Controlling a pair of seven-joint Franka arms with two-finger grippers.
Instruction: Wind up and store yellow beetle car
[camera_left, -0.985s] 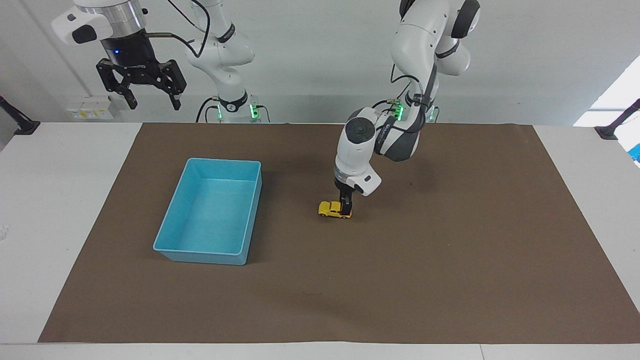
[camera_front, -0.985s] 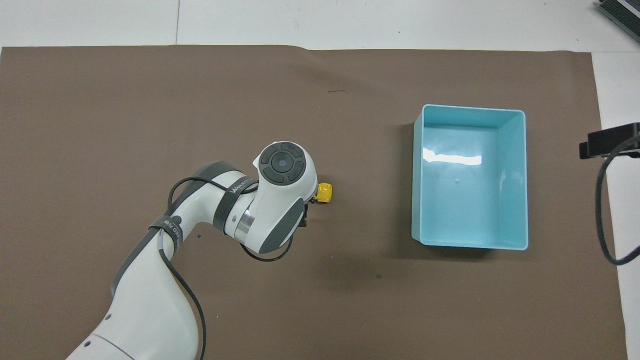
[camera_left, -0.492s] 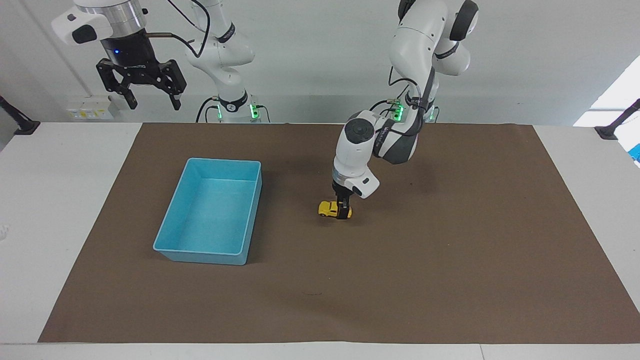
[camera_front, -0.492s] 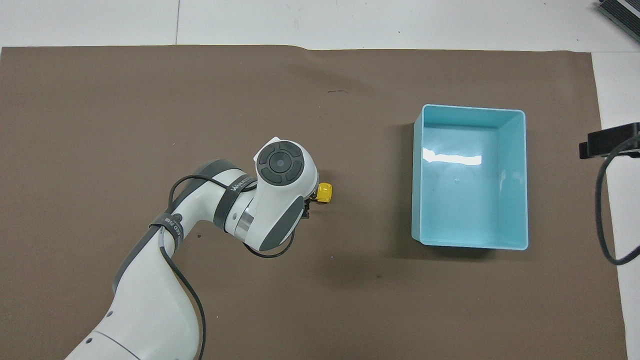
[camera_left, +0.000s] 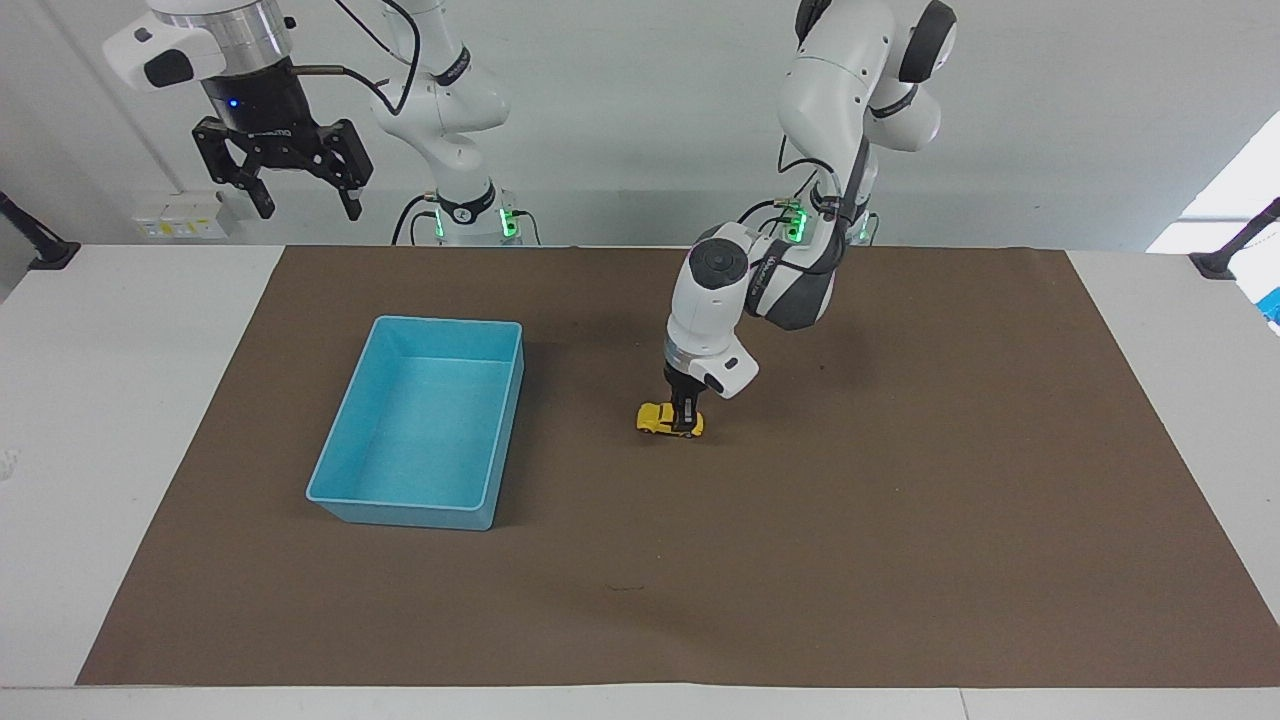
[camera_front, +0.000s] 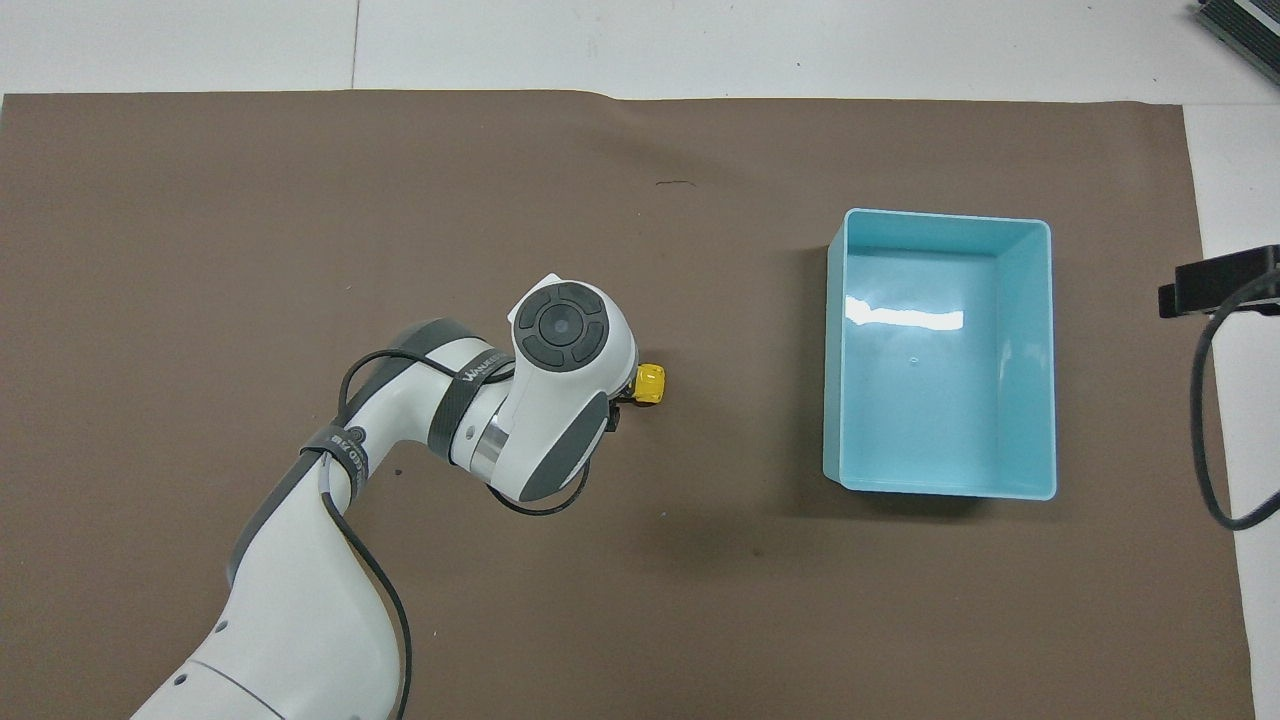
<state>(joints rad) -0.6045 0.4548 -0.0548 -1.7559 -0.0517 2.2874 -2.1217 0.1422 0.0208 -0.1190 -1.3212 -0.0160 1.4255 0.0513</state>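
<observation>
The yellow beetle car (camera_left: 661, 418) stands on the brown mat (camera_left: 900, 500) near the table's middle, beside the light blue bin (camera_left: 400, 497) and apart from it. My left gripper (camera_left: 685, 428) points straight down with its fingers closing on the car's end that faces the left arm's end of the table. In the overhead view the left wrist hides most of the car (camera_front: 650, 383), and only its yellow end toward the bin (camera_front: 836, 350) shows. My right gripper (camera_left: 297, 200) waits open and empty, high over the table edge at the right arm's end.
The bin holds nothing and lies toward the right arm's end of the mat. A small dark mark (camera_front: 676, 183) is on the mat farther from the robots than the car. White table borders the mat on all sides but the robots' side.
The left wrist has shifted only slightly and is still over the car. The car stays at the same spot. The right arm has not moved.
</observation>
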